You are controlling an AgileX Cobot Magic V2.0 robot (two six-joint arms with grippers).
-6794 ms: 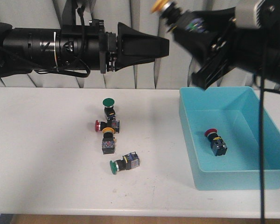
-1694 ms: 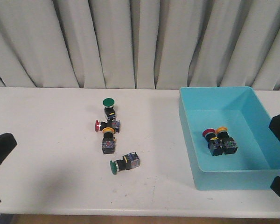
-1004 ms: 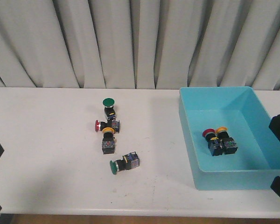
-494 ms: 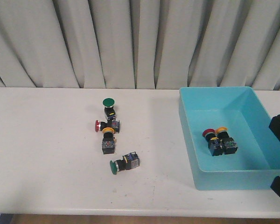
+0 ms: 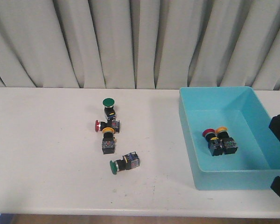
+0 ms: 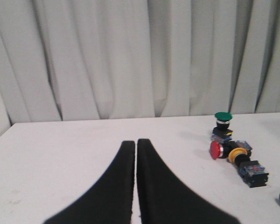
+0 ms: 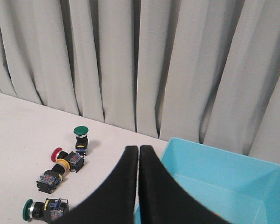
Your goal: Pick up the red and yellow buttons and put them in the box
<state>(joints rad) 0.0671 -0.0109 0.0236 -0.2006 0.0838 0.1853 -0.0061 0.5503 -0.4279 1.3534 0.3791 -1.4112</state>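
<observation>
No text or labels can be read.

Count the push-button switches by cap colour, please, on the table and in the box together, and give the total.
Red: 2, one on the table and one in the box.
Yellow: 2, one on the table and one in the box.
Green: 2, both on the table, the far one and the near one.
Total: 6 switches.

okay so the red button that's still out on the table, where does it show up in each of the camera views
Front view: red button at table centre, just below the upright green button.
Left wrist view: red button at right, near the same green button.
Right wrist view: red button at lower left, near that green button.
</observation>
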